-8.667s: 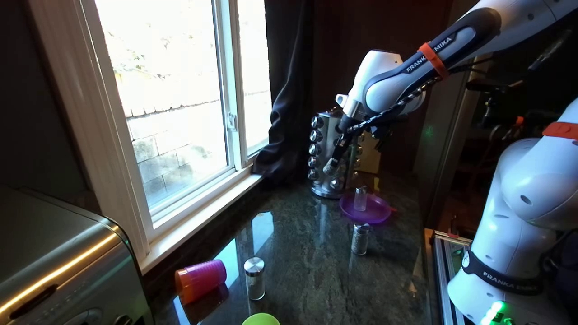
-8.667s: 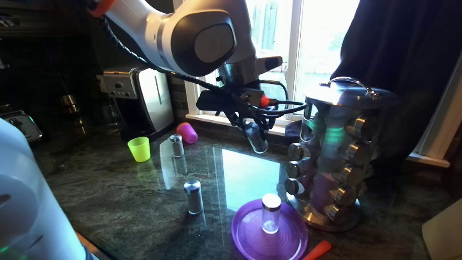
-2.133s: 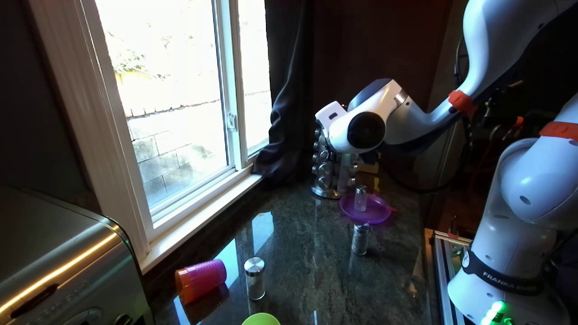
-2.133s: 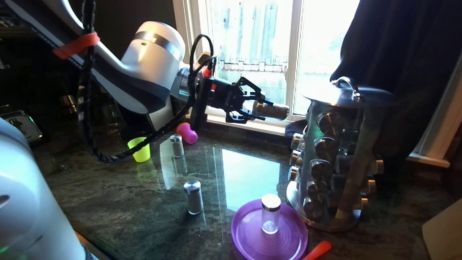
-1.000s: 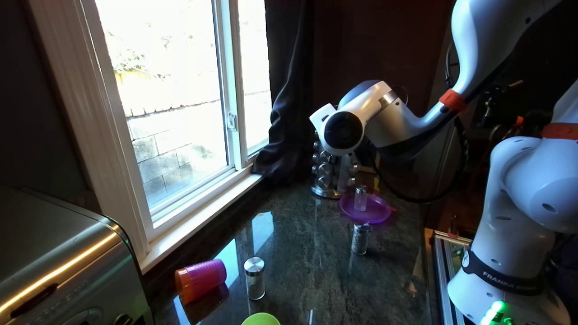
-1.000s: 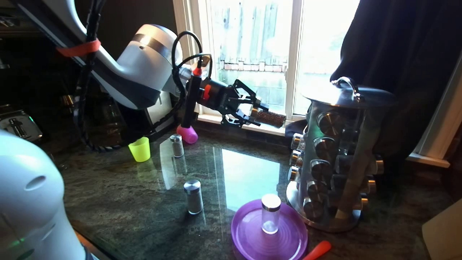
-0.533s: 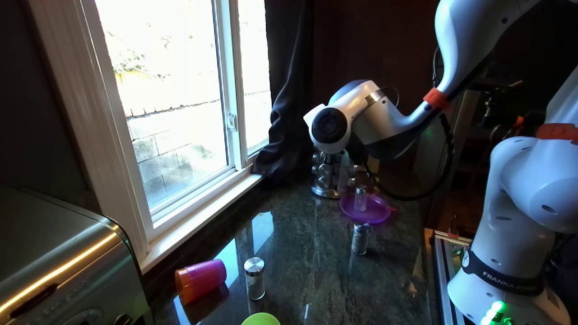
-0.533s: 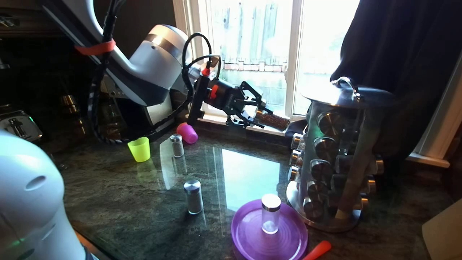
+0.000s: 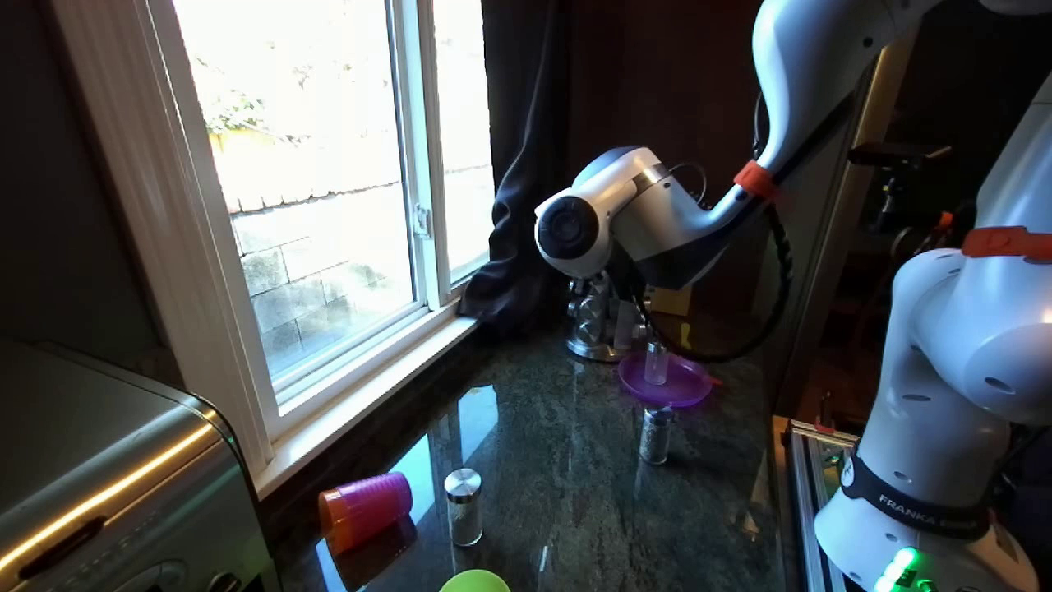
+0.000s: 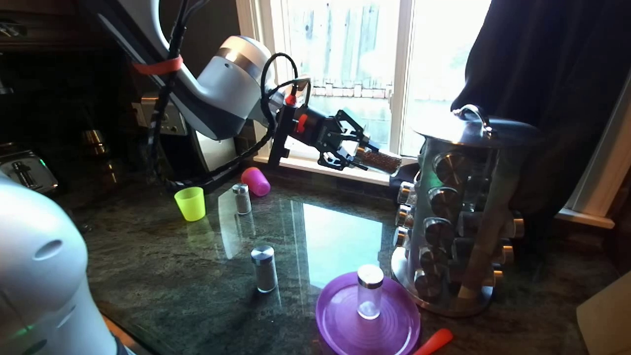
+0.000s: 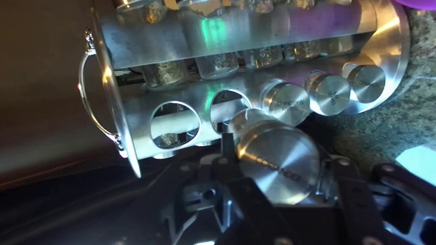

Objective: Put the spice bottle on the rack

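Grab's done, fingers clamped on the spice bottle near the rack; guess slotting and release are left.

window: bright (partly washed white) | curtain: dark, beside it | countertop: dark, glossy

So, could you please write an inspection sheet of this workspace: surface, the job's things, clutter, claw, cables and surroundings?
Surface: dark countertop, glossy, bright reflections.
Job's things: spice bottle held tilted, not yet in the rack; an unfilled opening shows in the wrist view.
Clutter: jar and second jar upright on the countertop, third jar on purple plate; green cup upright; pink-orange cup on its side.
Claw: closed on the spice bottle.
Cables: black cable hanging below the arm; countertop contact unclear.
Surroundings: window, dark curtain, metal appliance.
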